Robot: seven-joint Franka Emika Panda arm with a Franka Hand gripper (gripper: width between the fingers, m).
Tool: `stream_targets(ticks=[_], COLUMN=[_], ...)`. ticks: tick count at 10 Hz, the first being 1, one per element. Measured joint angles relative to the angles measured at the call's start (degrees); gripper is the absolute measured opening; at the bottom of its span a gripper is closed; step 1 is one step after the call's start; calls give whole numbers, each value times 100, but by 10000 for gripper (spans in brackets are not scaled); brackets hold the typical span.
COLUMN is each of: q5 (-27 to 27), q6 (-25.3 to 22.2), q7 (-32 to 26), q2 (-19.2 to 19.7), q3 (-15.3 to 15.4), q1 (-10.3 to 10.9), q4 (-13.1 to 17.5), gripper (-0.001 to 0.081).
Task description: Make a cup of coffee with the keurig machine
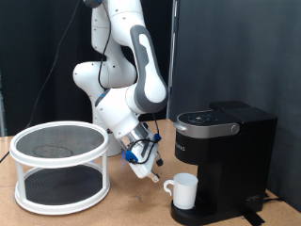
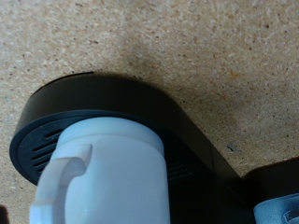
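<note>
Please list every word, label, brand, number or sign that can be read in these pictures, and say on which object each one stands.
No text can be read in either view.
Keurig machine: a small white mark on its front in the exterior view, too small and blurred to read.
Cup: plain white, no print shows in either view.
White two-tier rack: no label shows.

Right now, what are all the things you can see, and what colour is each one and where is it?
Plain white ceramic mug: one, white, standing on the coffee maker's round drip base.
Boxy matte-black coffee maker: one, black with silver-ringed top, at the exterior view's right.
Round two-tier mesh rack: one, white frame with dark mesh, at the exterior view's left.
Cork-brown tabletop: one, tan, under everything.
Robot arm: one, white and grey, behind the table.
Gripper: one, beside the mug, holding nothing visible.
</note>
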Motion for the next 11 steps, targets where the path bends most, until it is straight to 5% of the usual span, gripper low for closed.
stream_targets(ticks=[11], q5=[251], q6=[155], q7=[97], q2=[503], q3=[205], q1=[77], q4=[429], gripper=[734])
